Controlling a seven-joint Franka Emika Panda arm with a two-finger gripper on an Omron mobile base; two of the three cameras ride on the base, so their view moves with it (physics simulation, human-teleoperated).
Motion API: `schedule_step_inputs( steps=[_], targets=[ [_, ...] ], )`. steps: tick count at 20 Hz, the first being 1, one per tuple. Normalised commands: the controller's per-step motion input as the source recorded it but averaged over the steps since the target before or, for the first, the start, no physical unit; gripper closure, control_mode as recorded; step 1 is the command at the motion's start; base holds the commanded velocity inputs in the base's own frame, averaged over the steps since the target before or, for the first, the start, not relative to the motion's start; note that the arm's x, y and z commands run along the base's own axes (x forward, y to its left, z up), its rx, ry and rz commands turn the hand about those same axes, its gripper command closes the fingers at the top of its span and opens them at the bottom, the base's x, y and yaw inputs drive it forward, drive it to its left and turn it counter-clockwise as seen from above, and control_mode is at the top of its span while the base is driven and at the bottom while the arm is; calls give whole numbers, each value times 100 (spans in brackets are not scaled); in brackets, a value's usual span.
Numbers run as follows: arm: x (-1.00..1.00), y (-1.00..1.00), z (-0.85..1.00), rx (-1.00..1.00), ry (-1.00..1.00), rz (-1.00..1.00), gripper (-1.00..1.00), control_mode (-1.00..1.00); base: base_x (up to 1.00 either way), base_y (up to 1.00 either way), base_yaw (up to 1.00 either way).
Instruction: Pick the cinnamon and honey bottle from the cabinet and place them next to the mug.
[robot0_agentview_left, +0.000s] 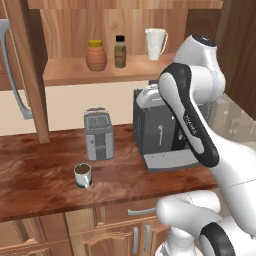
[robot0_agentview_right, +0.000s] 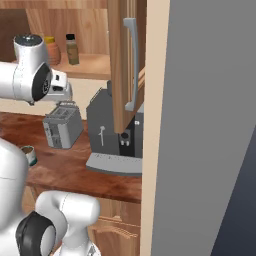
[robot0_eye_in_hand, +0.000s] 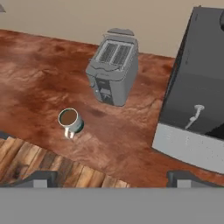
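Cabinet open, arm folded low before coffee machine; lifting to shelf risks clipping machine or door.
Honey and cinnamon upright on shelf, close together; reaching one may topple other.
Mug at toaster's seven o'clock, clear.
Gripper spread wide, empty.

We are looking at a rendered home kitchen: a reddish-brown marbled countertop carries a grey two-slot toaster and a dark grey coffee machine, with a small white mug nearby. Above, an open reddish-brown wooden wall cabinet shelves jars and a cup, and wooden drawers with grey handles sit below.
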Motion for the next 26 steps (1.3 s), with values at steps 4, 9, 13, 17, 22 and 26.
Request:
schedule_step_inputs(
  steps=[4, 9, 13, 17, 22, 26],
  targets=[
    [-22, 43, 67, 4, -4, 30, -100, -100, 0, 0, 0],
    [-5, 20, 54, 0, -6, 17, -100, -100, 0, 0, 0],
    [1, 0, 31, 3, -17, 2, -100, -100, 0, 0, 0],
    [14, 6, 32, 2, -27, 0, -100, -100, 0, 0, 0],
    [27, 29, 22, 0, -31, -4, -100, -100, 0, 0, 0],
    [17, 33, 0, 0, -32, -7, -100, -100, 0, 0, 0]
  ],
)
